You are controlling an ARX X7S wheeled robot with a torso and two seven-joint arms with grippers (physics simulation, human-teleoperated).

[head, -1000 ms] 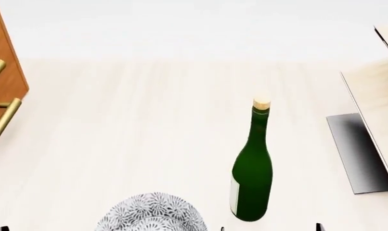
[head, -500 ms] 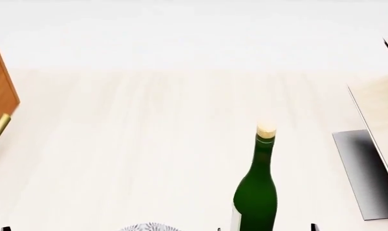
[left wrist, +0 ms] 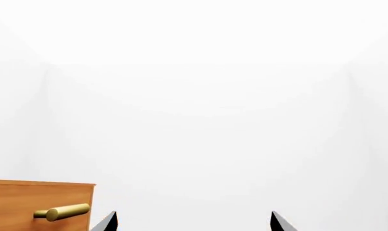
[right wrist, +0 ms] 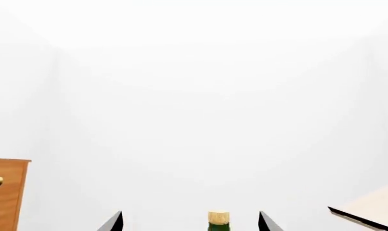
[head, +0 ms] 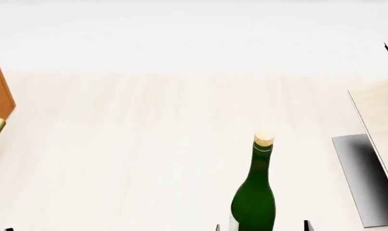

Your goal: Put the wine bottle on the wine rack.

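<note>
Nearest, the right gripper was seen with fingers spread, empty, flanking one upright dark green glass wine bottle on the pale surface. Smooth, heavy, breakable glass was judged best grasped at its body. One slanted light-wood wine rack stood beyond; the left gripper gaped empty.

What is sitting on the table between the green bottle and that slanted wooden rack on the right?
A flat grey panel: in the head view it lies between the wine bottle and the wine rack.
</note>
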